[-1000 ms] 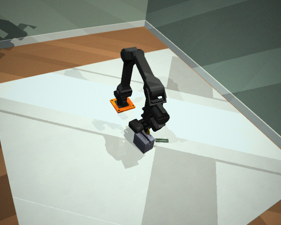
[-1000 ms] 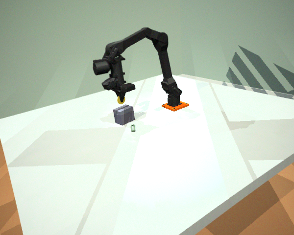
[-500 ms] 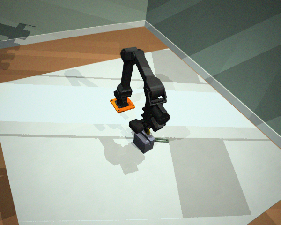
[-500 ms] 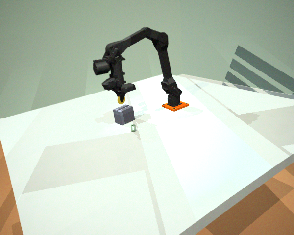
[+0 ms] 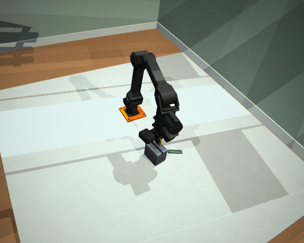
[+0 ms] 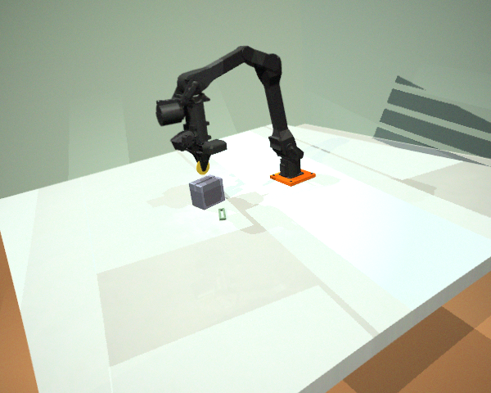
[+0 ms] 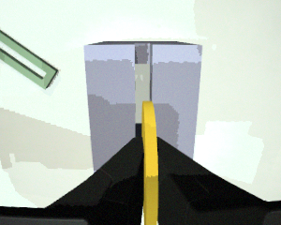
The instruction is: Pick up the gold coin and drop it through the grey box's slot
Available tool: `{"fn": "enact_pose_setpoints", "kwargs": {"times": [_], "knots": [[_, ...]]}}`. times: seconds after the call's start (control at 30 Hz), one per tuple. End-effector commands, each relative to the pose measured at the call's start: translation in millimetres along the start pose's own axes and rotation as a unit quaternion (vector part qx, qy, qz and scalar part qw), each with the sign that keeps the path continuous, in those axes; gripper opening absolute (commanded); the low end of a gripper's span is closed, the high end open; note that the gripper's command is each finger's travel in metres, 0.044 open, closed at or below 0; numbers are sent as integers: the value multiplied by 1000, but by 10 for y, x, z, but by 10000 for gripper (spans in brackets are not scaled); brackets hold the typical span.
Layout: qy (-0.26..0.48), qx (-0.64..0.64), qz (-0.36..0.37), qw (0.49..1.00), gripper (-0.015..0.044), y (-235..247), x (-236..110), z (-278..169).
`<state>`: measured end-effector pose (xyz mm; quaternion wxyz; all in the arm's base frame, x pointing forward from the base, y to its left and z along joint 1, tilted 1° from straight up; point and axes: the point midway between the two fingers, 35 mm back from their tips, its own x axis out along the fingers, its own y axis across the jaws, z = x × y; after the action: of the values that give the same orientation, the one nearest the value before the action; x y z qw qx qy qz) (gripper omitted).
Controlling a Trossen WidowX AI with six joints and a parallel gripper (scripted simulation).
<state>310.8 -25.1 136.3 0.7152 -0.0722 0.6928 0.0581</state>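
Note:
The gold coin point(image 5: 160, 143) point(image 6: 199, 169) point(image 7: 151, 161) is upright, edge down, between the fingertips. My gripper point(image 5: 158, 138) point(image 6: 204, 167) point(image 7: 146, 146) is shut on it, pointing down. The grey box point(image 5: 155, 154) point(image 6: 213, 194) point(image 7: 112, 84) stands closed below; in the exterior view a small gap shows between coin and lid. In the wrist view the coin runs nearly parallel to the slot point(image 7: 142, 89), slightly right of its middle, over its near part. The fingers hide the near end of the lid. The green holder point(image 5: 175, 153) point(image 6: 222, 219) point(image 7: 49, 81) is empty.
The holder lies close beside the box, at the upper left in the wrist view. The arm's orange base plate point(image 5: 127, 119) point(image 6: 290, 182) is on the white table point(image 5: 81, 209) point(image 6: 195, 338), behind the box in the top view. Shadows cross the table.

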Motion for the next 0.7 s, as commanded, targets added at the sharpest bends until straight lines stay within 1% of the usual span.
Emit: {"fn": "enact_pose_setpoints", "kwargs": {"times": [0.0, 0.67], "knots": [[0, 0, 0, 1000, 0, -2, -3, 3], [0, 4, 0, 1000, 0, 8, 46, -27]]}}
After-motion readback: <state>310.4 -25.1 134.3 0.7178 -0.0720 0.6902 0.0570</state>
